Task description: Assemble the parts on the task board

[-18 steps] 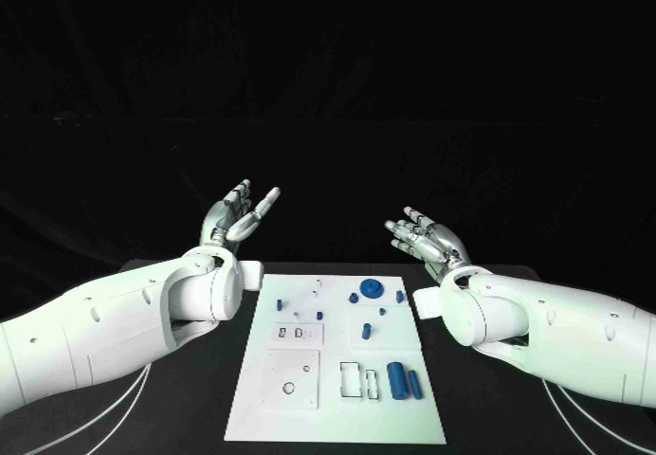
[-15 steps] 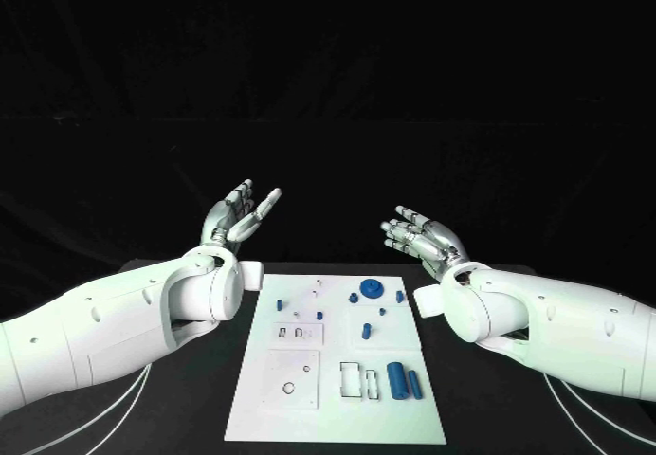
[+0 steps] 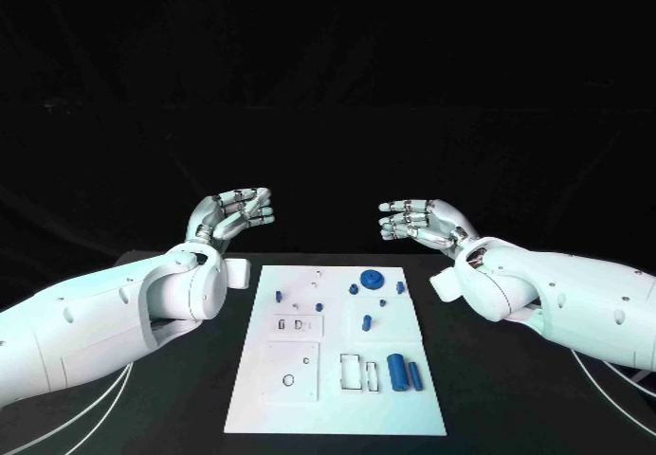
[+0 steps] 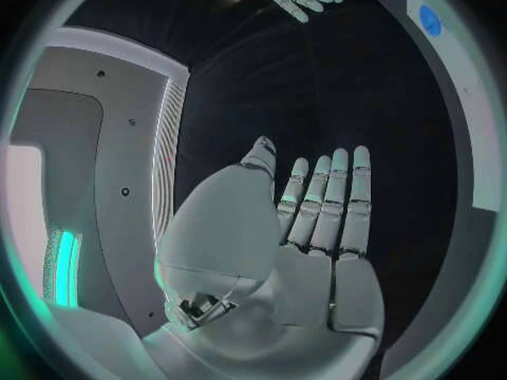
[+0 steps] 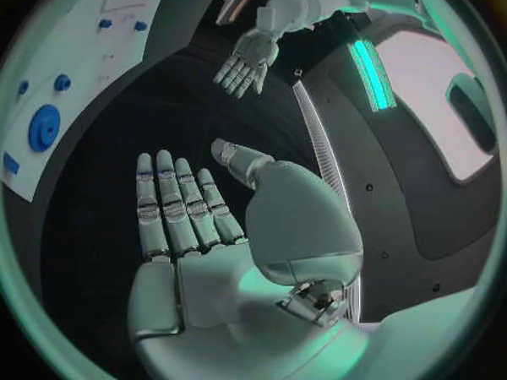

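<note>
While both arms were raised beyond the far edge of the board, I logged the following. Left hand: held off the table, fingers straight and side by side in its wrist view, nothing in it. Right hand: likewise aloft, fingers extended, nothing held. Task board: flat at mid-table between the arms, well apart from both hands. Parts: a blue disc near the far edge, two blue cylinders side by side nearer me, and several small blue pieces, too small to identify.
</note>
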### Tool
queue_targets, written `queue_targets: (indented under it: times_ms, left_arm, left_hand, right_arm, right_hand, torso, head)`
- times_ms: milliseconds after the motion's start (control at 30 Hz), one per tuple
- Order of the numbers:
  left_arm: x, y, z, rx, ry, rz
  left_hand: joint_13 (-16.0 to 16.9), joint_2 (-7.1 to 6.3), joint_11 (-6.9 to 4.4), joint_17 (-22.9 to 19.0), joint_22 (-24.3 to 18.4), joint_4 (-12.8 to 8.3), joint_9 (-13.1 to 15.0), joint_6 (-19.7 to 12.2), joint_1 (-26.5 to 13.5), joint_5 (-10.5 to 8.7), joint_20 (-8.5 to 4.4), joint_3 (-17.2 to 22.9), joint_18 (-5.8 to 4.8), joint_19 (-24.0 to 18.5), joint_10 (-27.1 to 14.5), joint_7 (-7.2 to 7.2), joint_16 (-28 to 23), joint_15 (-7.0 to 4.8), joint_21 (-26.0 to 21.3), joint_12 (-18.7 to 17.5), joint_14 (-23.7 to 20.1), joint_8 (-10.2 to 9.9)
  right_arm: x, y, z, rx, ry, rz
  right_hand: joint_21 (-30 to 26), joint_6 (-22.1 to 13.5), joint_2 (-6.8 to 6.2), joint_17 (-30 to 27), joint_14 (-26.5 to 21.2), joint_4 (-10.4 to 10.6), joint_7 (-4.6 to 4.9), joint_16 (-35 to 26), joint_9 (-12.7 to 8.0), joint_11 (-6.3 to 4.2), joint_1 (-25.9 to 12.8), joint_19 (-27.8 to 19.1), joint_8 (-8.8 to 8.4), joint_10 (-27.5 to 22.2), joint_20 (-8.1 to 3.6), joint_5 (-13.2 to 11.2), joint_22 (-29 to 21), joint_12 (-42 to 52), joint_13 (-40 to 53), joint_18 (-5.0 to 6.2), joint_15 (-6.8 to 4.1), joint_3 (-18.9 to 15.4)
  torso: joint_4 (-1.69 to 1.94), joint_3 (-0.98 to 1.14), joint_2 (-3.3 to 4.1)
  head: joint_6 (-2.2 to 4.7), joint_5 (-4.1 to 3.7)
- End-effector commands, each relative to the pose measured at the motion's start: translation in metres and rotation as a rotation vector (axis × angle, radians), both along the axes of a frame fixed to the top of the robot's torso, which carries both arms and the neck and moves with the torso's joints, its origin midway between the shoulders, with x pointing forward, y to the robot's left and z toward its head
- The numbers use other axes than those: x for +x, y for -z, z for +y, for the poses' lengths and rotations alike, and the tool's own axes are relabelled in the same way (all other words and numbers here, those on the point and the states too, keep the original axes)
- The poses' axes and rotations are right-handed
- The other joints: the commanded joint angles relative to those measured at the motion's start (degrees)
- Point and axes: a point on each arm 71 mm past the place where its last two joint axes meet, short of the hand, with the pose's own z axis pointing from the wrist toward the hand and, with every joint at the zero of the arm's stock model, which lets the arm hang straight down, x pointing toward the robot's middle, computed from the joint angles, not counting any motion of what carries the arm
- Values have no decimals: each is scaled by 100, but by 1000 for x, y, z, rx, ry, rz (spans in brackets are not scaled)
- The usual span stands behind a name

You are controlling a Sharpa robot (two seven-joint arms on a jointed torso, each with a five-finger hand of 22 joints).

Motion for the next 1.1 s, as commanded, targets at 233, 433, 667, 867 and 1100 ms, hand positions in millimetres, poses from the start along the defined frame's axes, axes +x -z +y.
queue_targets:
  times_ms: [233, 433, 667, 867, 1100]
  left_arm:
    - [-15, -7, -6, -7, 151, -5]
    - [-26, -11, -7, -14, 210, -1]
    - [-39, -15, -14, -50, 272, 13]
    - [-48, -21, -22, -81, 320, 16]
    - [-52, -24, -25, -99, 341, 17]
  left_hand:
    - [13, -75, -329, 571, 141, 54, 170, 646, 282, 35, -334, 468, 81, 776, 1064, 40, 431, -381, 476, 20, 1016, 246]
    - [-11, -202, -324, 723, 174, 43, 182, 626, 320, 31, -393, 684, 73, 859, 1083, 48, 467, -404, 570, -151, 1106, 189]
    - [-10, -284, -309, 785, 178, 58, 187, 605, 245, 24, -397, 729, 69, 865, 1088, 64, 459, -394, 592, -225, 1113, 156]
    - [-7, -316, -289, 866, 189, 55, 191, 573, 149, 25, -406, 786, 71, 900, 1073, 96, 480, -391, 632, -307, 1167, 114]
    - [-6, -317, -288, 874, 190, 53, 191, 571, 144, 25, -407, 794, 71, 904, 1073, 97, 483, -392, 636, -314, 1174, 110]
  right_arm:
    - [-1, -14, 8, -335, -127, -225]
    - [5, -20, 11, -521, -152, -292]
    - [12, -24, 17, -763, -160, -332]
    - [15, -24, 26, -929, -165, -377]
    - [18, -22, 34, -1041, -172, -414]
  right_hand:
    - [773, 1182, -222, 247, 1435, -142, 305, 383, 177, -322, 123, 976, 302, 1422, -305, 128, 325, -145, 30, 160, -415, 47]
    - [1484, 1429, -293, 672, 2325, -140, 118, 845, 273, -548, 171, 1498, 384, 1972, -612, 227, 724, -134, 85, 166, -729, -197]
    - [2543, 1424, -448, 1783, 3484, 53, 3, 2036, 337, -701, -5, 2186, 248, 2125, -926, -7, 1369, -243, 148, 150, -992, -389]
    - [3576, 1483, -606, 4250, 3612, 170, 0, 4685, 471, -708, 49, 2544, 209, 1909, -943, 228, 2334, -186, 277, 63, -999, -195]
    - [4600, 1439, -686, 5683, 3720, 251, -4, 6063, 562, -655, 41, 2999, 191, 1637, -918, 186, 3656, -115, 328, -83, -950, -182]
  torso:
    - [28, 20, 251]
    - [55, 29, 370]
    - [98, 16, 547]
    - [146, 4, 705]
    - [184, 6, 852]
  head:
    - [21, -35]
    - [13, -39]
    - [56, -94]
    - [66, -132]
    - [102, -140]
